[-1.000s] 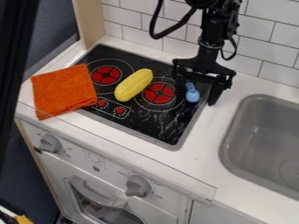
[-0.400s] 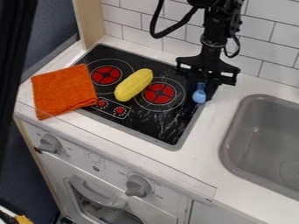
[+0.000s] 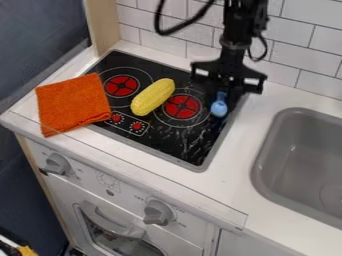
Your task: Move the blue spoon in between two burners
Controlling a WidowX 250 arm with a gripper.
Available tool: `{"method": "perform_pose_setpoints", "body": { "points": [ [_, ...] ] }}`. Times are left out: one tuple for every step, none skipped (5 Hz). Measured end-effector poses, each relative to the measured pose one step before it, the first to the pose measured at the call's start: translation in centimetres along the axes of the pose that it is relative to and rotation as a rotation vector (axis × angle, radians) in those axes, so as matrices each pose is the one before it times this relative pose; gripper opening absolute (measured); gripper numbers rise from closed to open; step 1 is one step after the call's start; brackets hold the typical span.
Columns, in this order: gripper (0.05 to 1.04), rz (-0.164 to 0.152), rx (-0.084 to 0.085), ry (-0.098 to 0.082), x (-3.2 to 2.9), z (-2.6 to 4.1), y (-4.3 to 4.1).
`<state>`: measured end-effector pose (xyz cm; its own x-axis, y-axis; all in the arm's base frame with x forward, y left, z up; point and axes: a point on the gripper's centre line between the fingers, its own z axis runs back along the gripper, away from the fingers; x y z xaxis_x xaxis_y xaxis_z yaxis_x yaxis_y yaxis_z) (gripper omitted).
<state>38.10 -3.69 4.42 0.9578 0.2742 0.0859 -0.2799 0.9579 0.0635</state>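
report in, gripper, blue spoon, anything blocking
Gripper closed on the blue spoon. Spoon beside the burner nearer the sink. Yellow corn between that and the other burner, not in the way.

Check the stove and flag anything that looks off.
The orange cloth lies askew over the edge of the stove and onto the counter, odd for a cooking surface. Pale streaks mark the black top toward the sink; scratches or smears, I can't tell which.

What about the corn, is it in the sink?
No, the corn lies on the black stovetop, between the two red burners.
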Motion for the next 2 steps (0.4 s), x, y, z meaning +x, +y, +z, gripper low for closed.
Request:
{"method": "perform_pose_setpoints", "body": {
  "points": [
    [0.371,0.0373,-0.0373,0.0028,-1.439,1.863,0.633],
    [0.371,0.0736,-0.0556,0.0529,-1.815,0.554,1.423]
  ]
}}
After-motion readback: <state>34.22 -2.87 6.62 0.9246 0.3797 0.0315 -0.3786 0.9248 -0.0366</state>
